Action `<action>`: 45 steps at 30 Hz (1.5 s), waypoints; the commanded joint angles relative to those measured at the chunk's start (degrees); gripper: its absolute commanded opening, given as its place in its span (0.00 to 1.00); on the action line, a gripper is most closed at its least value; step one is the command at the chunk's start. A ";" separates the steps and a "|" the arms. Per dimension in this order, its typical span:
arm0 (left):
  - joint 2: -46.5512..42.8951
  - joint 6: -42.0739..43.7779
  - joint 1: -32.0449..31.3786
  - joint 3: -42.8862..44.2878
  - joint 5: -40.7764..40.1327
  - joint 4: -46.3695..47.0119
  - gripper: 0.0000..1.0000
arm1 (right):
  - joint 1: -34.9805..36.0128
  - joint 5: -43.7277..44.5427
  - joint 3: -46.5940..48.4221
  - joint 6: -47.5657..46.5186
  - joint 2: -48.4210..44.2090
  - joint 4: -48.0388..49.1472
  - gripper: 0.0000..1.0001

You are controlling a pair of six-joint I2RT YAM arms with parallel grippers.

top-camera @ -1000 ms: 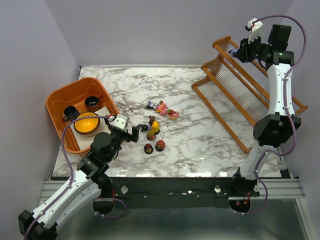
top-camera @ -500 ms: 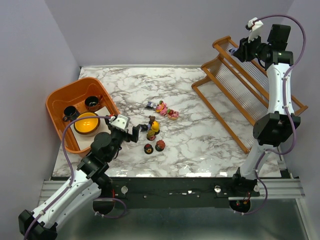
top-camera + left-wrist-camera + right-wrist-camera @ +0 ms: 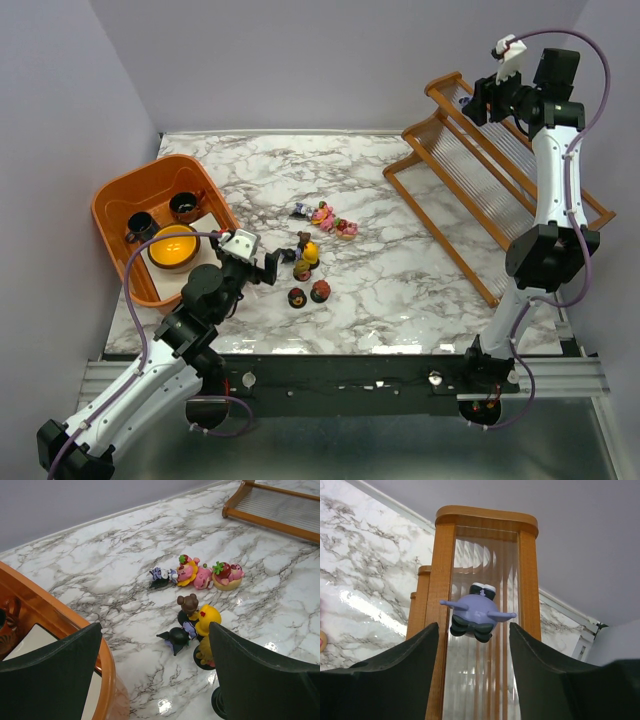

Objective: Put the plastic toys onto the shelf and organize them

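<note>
A purple figurine with black feet (image 3: 477, 612) lies on the pale rods of the shelf's top tier (image 3: 440, 580). My right gripper (image 3: 472, 627) is open, one finger on each side just below the figurine, not touching it; in the top view it is at the shelf's far upper end (image 3: 480, 100). The other plastic toys (image 3: 310, 255) stand clustered mid-table: a black-purple one (image 3: 177, 637), a yellow one (image 3: 207, 620), a brown one (image 3: 189, 602) and pink ones (image 3: 195, 575). My left gripper (image 3: 154, 630) is open and empty, just short of the cluster.
An orange tub (image 3: 133, 178) at the left holds two dark cups (image 3: 186, 205) and a yellow bowl (image 3: 173, 247); its rim is close to my left finger (image 3: 65, 625). The slanted shelf (image 3: 470, 180) fills the right side.
The right gripper has shifted very slightly at the shelf's top end, with the purple figurine lying free on the rods. The left arm has not moved.
</note>
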 commanded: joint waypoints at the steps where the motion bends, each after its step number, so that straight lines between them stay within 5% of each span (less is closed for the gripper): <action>1: -0.04 0.41 0.21 -0.01 -0.46 1.41 0.99 | -0.45 0.44 2.50 2.07 -2.05 1.60 0.72; 10: 0.05 -0.64 0.21 0.70 0.07 1.85 0.99 | -0.37 0.01 -3.54 9.70 -12.59 3.79 0.89; 25: 3.21 -4.16 0.13 2.89 0.51 1.24 0.99 | 12.01 10.19 -49.92 22.53 -45.62 13.72 0.96; 34: 5.23 -6.87 0.13 4.30 -0.63 -0.43 0.99 | 24.85 14.77 -69.56 32.38 -53.99 18.82 0.97; 45: 24.90 -16.80 0.13 23.70 -2.64 -9.04 0.99 | 31.36 17.14 -79.49 38.98 -58.56 23.66 0.97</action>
